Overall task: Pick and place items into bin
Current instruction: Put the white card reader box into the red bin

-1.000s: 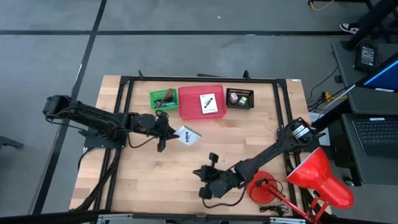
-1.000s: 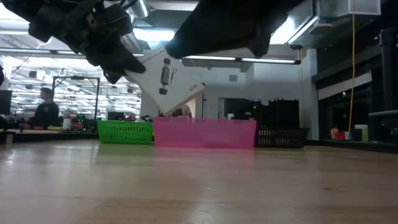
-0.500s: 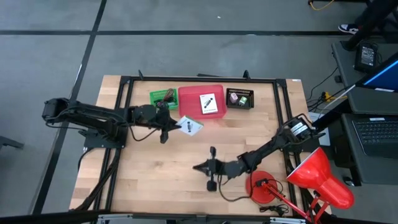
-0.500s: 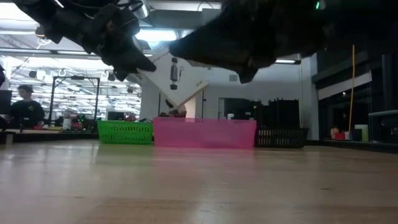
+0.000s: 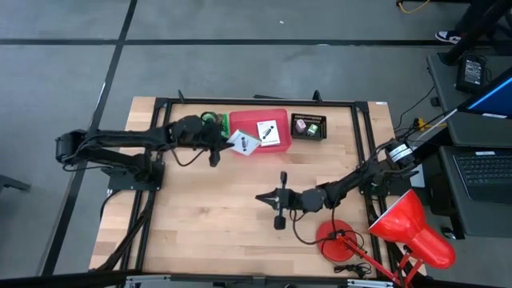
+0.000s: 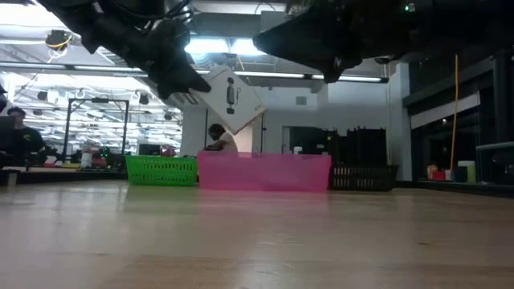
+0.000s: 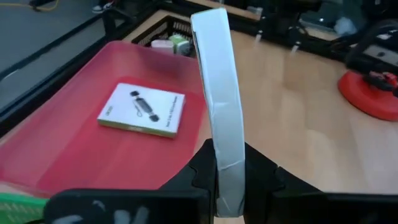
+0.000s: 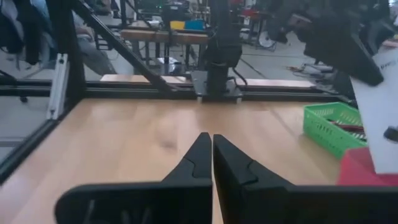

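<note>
left gripper [image 5: 219, 146] pinches white card [image 5: 242, 143] by its lower edge, held edge-on above the table | card hangs at the pink bin's [image 5: 240, 120] left rim, bin interior just beyond, second card [image 5: 268, 133] already inside | right gripper [image 5: 268, 197] mid-table, fingers pressed together, empty, well apart from the bin

I see left tool [image 6: 181, 80] holding white card [image 6: 227, 100] tilted above pink bin [image 6: 263, 171]; green basket [image 6: 161, 170] beside it on surface [image 6: 257, 241].
</note>
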{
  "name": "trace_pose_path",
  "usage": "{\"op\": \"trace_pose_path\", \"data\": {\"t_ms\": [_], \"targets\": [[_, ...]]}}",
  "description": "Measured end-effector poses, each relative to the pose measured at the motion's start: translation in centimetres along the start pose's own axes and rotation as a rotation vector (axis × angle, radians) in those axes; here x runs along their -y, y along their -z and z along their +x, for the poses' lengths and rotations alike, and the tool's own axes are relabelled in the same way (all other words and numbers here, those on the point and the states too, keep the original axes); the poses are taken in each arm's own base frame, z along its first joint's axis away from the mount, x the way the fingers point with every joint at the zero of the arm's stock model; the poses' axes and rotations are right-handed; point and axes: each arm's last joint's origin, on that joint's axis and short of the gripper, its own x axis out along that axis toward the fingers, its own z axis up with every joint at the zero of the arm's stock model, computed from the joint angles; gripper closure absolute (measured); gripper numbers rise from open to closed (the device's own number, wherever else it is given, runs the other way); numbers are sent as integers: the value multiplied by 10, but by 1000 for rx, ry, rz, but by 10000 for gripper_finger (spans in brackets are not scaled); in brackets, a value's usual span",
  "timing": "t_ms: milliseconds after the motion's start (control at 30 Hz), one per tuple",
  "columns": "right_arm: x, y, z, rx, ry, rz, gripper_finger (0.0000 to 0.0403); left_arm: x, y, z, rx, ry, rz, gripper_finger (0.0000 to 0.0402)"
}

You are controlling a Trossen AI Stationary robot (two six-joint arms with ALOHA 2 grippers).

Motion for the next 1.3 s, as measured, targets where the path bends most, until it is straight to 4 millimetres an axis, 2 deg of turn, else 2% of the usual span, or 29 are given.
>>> {"op": "trace_pose_path", "data": {"t_ms": [233, 500, 800, 1000, 1300], "targets": [[22, 0, 11, -7, 71, -12, 403, -18, -2, 21, -111, -69, -4, 367], [38, -3, 16, -12, 120, -54, 403, -33, -21, 41, -214, -54, 95, 366], [42, -17, 13, 16, 124, -119, 403, -46, -54, 35, -222, -110, 100, 366], [46, -22, 12, 24, 139, -187, 403, -45, -69, 31, -213, -109, 204, 366], [66, -22, 19, 16, 201, -183, 403, -71, -68, 30, -246, -177, 262, 367]]}}
